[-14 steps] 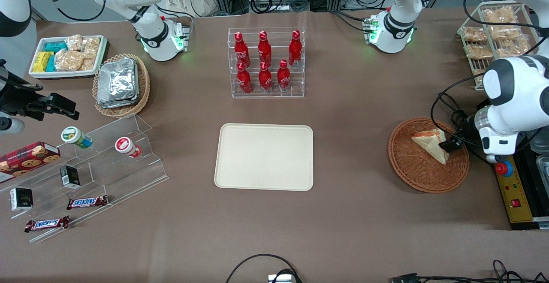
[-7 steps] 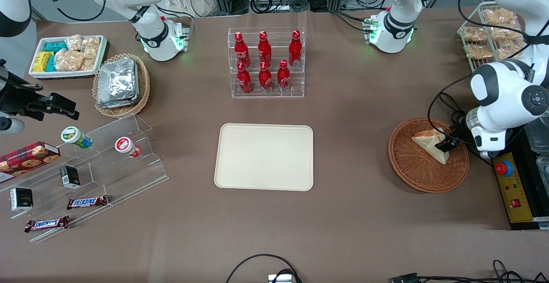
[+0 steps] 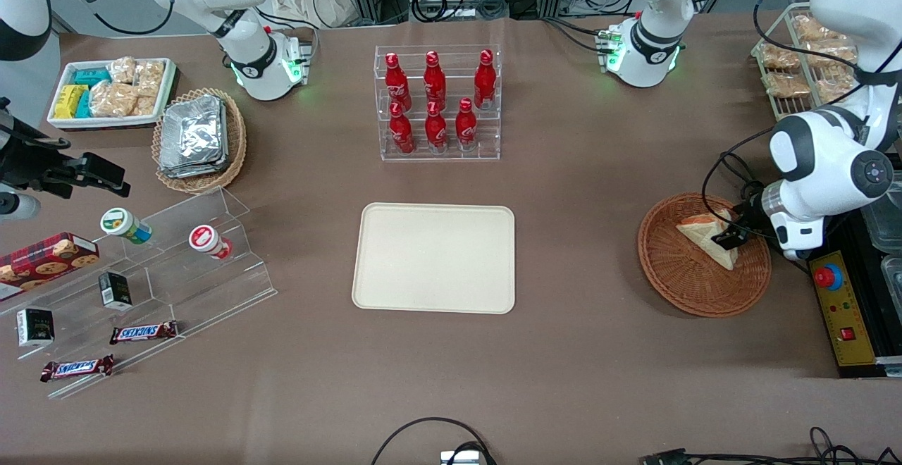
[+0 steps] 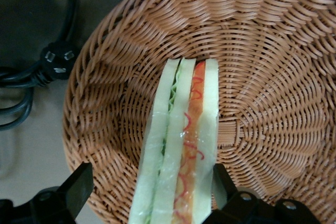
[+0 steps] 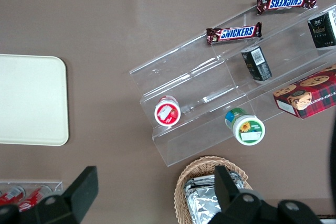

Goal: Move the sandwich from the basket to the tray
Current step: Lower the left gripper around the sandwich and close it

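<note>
The sandwich (image 3: 707, 238) lies in the basket (image 3: 676, 282), which sits toward the working arm's end of the counter, near the middle of that short edge. It is a triangular wedge standing on one face, its cut edge up: pale bread slices (image 4: 206, 145) with a red-orange band and a thin green layer between them, all under a glossy clear wrap. The gripper (image 4: 149, 190) is low inside the basket with the wedge between its two fingers (image 4: 79, 182). The fingers are spread wider than the sandwich; one appears close against the bread while the other stands clearly apart from it, so nothing is held yet.

The step in hand looks like the grasp itself: fingers are in place around the wedge and closing has not finished. The next move likely calls for a gentle squeeze, since soft bread would crush and the slick wrap could slip, then a lift clear of the basket's raised rim before carrying toward the tray (image 3: 434, 257).

The basket is round and shallow, reddish-brown wicker with ribs radiating from its centre and a thick braided rim. The tray lies flat at the middle of the counter, well apart from the basket, cream-beige and smooth, a rectangle with rounded corners and a low lip. The counter is covered in matte brown cloth (image 3: 585, 352).
</note>
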You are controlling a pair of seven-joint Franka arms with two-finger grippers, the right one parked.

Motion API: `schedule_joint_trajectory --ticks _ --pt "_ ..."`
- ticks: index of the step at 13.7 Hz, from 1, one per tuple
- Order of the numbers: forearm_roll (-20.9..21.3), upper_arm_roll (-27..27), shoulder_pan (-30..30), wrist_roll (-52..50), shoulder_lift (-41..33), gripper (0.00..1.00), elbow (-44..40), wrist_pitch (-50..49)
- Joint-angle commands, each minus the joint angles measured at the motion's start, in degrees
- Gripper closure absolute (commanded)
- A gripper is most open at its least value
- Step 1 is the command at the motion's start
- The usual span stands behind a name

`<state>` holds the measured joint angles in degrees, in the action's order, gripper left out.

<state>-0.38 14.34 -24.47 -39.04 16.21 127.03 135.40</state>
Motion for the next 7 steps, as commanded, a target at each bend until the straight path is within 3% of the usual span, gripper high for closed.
schedule_joint_trajectory --ticks 1,4,7 --pt "-3.0 0.6 -0.1 -0.5 2.1 0.00 0.6 3.1" --pt "-3.5 0.9 0.4 -2.8 3.6 0.03 0.1 4.2" --pt "-3.4 0.9 2.0 -5.0 3.7 0.44 0.1 5.0"
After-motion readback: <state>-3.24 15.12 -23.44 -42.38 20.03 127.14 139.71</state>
